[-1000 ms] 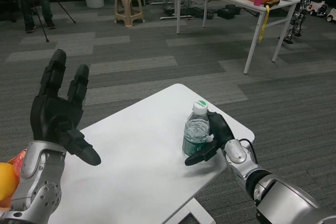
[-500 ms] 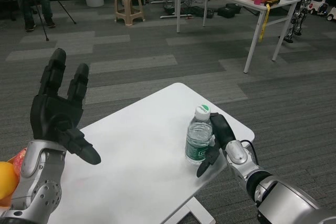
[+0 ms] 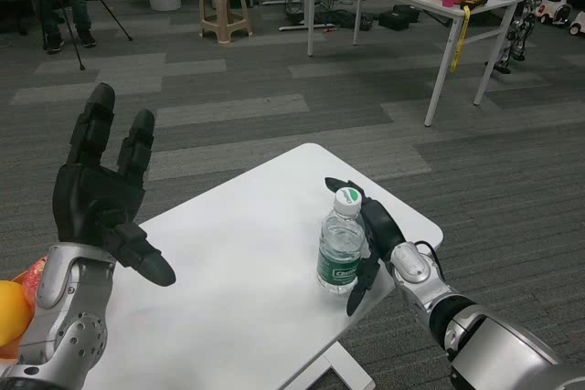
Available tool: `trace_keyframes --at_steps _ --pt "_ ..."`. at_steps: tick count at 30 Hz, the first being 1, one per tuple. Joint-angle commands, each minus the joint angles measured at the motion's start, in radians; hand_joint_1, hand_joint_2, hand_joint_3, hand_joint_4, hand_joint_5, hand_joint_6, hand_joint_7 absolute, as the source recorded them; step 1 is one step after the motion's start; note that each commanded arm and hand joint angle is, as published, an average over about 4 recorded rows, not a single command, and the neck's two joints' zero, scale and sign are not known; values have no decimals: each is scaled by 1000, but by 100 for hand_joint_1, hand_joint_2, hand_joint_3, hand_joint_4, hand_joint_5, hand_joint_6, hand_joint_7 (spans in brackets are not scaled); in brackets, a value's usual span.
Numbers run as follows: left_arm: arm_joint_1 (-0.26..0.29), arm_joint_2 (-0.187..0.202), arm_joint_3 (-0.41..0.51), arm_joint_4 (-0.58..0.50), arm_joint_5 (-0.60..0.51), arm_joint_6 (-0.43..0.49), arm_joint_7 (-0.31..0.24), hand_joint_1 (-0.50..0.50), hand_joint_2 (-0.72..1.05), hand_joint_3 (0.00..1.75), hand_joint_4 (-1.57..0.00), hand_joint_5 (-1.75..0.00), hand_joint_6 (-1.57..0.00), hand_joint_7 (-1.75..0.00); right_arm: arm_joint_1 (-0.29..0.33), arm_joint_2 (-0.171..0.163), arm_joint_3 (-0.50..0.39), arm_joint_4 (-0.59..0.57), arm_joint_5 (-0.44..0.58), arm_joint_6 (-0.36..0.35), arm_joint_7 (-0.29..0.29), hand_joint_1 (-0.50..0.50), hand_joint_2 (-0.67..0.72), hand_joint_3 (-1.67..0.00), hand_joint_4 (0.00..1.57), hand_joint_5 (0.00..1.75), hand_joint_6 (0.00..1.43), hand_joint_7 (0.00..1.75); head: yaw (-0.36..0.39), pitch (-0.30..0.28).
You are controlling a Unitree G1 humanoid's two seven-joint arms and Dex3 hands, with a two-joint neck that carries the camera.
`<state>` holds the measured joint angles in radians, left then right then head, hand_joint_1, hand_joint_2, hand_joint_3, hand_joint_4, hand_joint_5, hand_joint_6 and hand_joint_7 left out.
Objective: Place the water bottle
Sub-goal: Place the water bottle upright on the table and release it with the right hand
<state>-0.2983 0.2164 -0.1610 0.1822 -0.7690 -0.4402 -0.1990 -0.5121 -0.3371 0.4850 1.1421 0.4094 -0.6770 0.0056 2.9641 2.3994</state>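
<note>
Right hand [image 3: 377,230] apparently loose beside upright water bottle [image 3: 341,246], green label unreadable.

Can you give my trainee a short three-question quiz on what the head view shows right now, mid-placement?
1. True or false: the water bottle stands upright on the white table.
2. Which robot hand is at the bottle? A) the left robot hand B) the right robot hand C) both
3. Fill in: the bottle's cap is white with a ____ top.

Key:
1. True. Its base is on the tabletop, near the right edge.
2. B. The right one is beside the bottle with fingers spread around it; whether they touch it cannot be told. The left is raised, open, far from it.
3. Green.
</note>
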Motion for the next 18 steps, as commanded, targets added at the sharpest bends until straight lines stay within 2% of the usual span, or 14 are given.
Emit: trace_keyframes --at_steps 1,4,11,16,18 --pt "-5 3 3 3 -3 -8 -5 -46 -64 9 0 -10 0 0 -1 -13 -8 -13 9 24 25 -46 68 -2 0 0 0 0 1 1" --pt "-5 3 3 3 -3 -8 -5 -46 -64 9 0 -10 0 0 -2 -15 -19 -23 9 27 34 -46 72 0 0 0 0 0 1 2" --pt "0 4 4 2 -3 -8 -4 -46 -64 9 0 -10 0 0 4 -21 -73 -69 9 27 56 -46 72 -2 0 0 0 0 4 1" --pt "1 6 4 1 -3 -8 -3 -46 -64 9 0 -10 0 0 20 -27 -116 -112 8 26 67 -50 72 -8 0 0 0 0 3 2" --pt "1 7 5 1 -3 -8 -3 -46 -64 9 0 -10 0 0 30 -28 -137 -137 8 25 69 -50 69 -4 0 0 0 0 5 1"
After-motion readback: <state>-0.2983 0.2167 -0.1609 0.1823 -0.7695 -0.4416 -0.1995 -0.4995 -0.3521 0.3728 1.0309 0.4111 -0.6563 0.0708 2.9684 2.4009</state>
